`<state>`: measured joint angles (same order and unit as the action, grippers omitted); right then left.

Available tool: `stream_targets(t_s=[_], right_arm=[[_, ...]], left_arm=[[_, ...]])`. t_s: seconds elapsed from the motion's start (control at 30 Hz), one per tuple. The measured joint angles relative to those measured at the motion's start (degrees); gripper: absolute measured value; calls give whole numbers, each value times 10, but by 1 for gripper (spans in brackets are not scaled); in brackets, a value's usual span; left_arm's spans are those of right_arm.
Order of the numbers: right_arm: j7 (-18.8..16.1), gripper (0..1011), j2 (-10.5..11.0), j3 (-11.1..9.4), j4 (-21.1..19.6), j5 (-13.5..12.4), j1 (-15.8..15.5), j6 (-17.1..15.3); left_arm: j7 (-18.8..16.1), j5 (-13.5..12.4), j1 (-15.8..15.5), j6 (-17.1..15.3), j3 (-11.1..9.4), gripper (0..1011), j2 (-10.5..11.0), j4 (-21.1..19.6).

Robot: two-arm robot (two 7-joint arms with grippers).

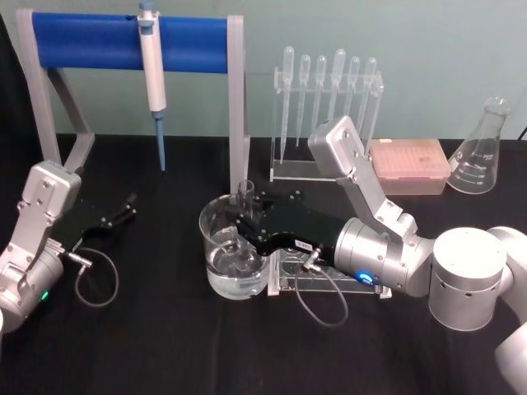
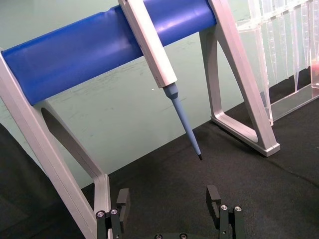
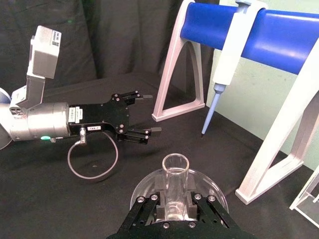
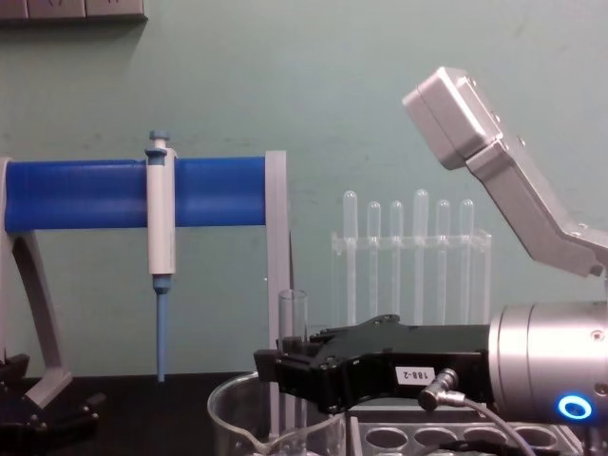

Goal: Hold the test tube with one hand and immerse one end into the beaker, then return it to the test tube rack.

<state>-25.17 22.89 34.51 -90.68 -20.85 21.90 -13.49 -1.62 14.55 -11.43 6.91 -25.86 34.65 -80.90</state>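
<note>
The test tube (image 1: 245,192) stands upright with its lower end inside the beaker (image 1: 212,247), which holds a little clear liquid. My right gripper (image 1: 245,227) reaches in from the right and is shut on the tube just above the beaker's rim. In the right wrist view the tube (image 3: 175,177) sits between the two black fingers (image 3: 158,209), over the beaker (image 3: 215,195). In the chest view the tube (image 4: 293,318) rises above the right gripper (image 4: 273,369) and the beaker (image 4: 233,418). My left gripper (image 1: 128,206) rests open at the left, also seen in its wrist view (image 2: 168,199).
A blue-barred stand (image 1: 90,41) with a hanging micropipette (image 1: 152,74) is behind the beaker. A pipette rack (image 1: 329,90), a pink tip box (image 1: 409,164) and a conical flask (image 1: 482,148) stand at the back right. A clear tube rack (image 1: 329,280) lies under my right wrist.
</note>
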Motion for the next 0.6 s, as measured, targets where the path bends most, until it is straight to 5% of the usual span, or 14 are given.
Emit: stream_targets(t_s=[0.6], right_arm=[[-3,225,-1,-2,1,2,-1,1]], left_arm=[[0,0,0,0,0,1000,0,0]])
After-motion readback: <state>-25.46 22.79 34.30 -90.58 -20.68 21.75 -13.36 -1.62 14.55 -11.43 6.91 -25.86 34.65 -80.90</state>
